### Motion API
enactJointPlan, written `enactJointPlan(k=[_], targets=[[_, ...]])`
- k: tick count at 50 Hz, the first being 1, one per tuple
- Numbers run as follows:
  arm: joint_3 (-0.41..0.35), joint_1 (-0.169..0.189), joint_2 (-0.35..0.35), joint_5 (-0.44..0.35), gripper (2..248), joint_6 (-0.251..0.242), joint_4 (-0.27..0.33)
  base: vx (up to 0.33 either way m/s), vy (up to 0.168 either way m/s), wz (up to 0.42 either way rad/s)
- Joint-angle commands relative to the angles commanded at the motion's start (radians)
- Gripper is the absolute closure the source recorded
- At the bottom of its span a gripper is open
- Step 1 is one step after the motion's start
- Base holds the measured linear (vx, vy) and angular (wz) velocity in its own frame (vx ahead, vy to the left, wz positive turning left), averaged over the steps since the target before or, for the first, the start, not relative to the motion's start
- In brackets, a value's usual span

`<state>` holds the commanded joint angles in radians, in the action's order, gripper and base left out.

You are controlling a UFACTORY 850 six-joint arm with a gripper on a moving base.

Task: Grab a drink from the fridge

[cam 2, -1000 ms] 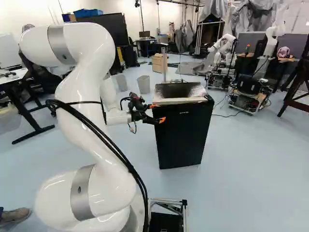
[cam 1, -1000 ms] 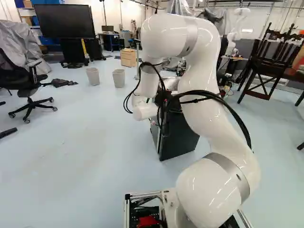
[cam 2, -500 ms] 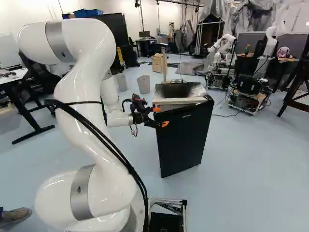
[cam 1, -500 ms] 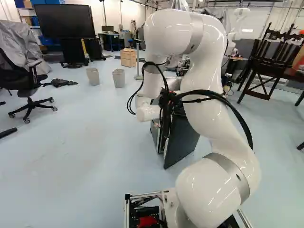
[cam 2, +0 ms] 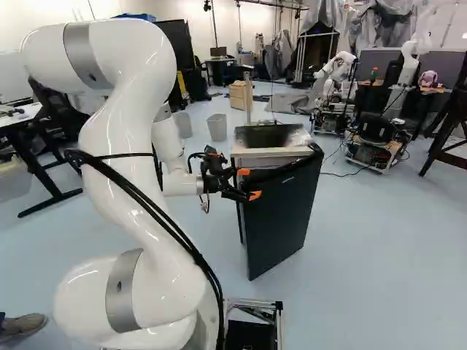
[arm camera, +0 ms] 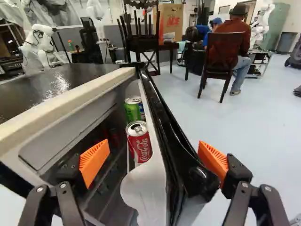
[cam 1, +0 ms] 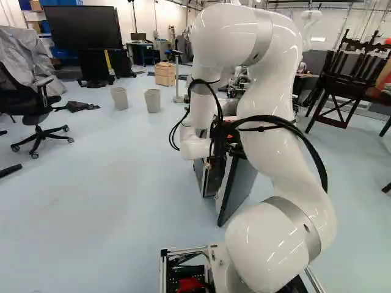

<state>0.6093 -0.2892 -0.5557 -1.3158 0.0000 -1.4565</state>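
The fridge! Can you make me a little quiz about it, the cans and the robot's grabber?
1. True or false: the fridge door is open.
2. Fill in the word: the pads on the gripper are coloured ____.
3. Look at the red can and the green can. Which is nearer the gripper? A: the green can. B: the red can.

Key: 1. True. 2. Orange. 3. B.
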Motion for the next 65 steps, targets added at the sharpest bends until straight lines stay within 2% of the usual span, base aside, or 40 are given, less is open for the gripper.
enactJointPlan(k=[37, 65], targets=[[-0.127, 0.053, 0.058, -0.009, 3, 0.0, -0.072, 0.0, 0.0, 0.0], [-0.204, 0.112, 0.089, -0.031, 3, 0.0, -0.122, 0.0, 0.0, 0.0]])
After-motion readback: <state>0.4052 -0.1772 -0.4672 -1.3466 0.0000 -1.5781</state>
